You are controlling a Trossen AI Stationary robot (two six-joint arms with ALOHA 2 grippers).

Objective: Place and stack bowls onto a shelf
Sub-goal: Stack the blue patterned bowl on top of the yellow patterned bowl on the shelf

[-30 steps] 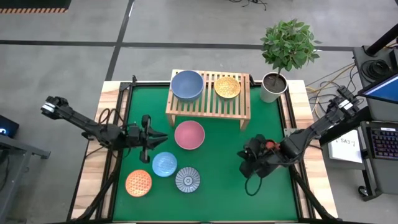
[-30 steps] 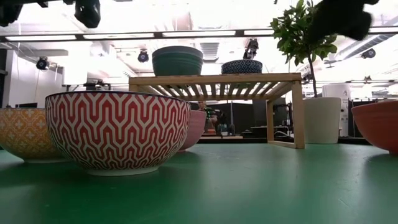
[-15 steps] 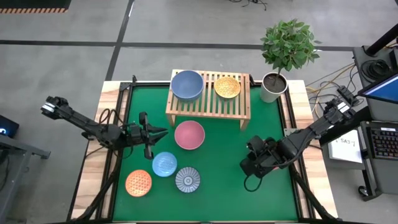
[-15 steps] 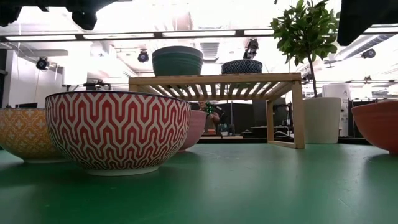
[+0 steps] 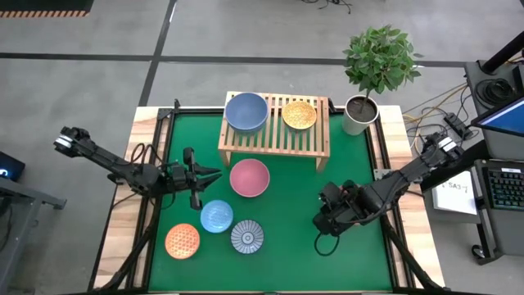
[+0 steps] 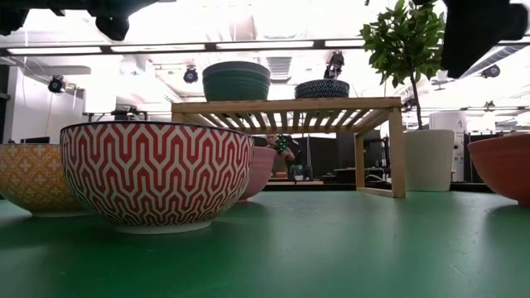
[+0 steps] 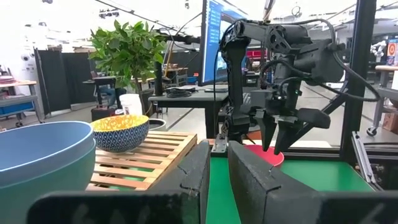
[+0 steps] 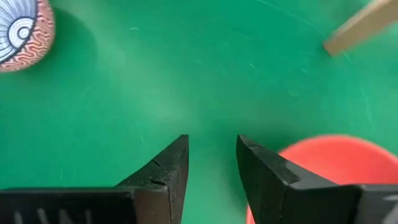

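Jaws apart on right gripper (image 8: 211,163), over red bowl (image 8: 323,171), L arm idle

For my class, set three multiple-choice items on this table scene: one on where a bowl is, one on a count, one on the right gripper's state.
1. Where is the yellow patterned bowl?
A) on the shelf
B) inside the pink bowl
C) on the green mat

2. How many small bowls stand on the green mat?
A) one
B) three
C) five

3. The right gripper is:
A) shut on the red bowl
B) open and empty
C) shut on the pink bowl

Answers:
1 A: it sits on the slats beside the slate blue bowl.
2 B: the light blue bowl, orange bowl and grey-white bowl.
3 B: its fingers stand apart over bare mat beside the red bowl.
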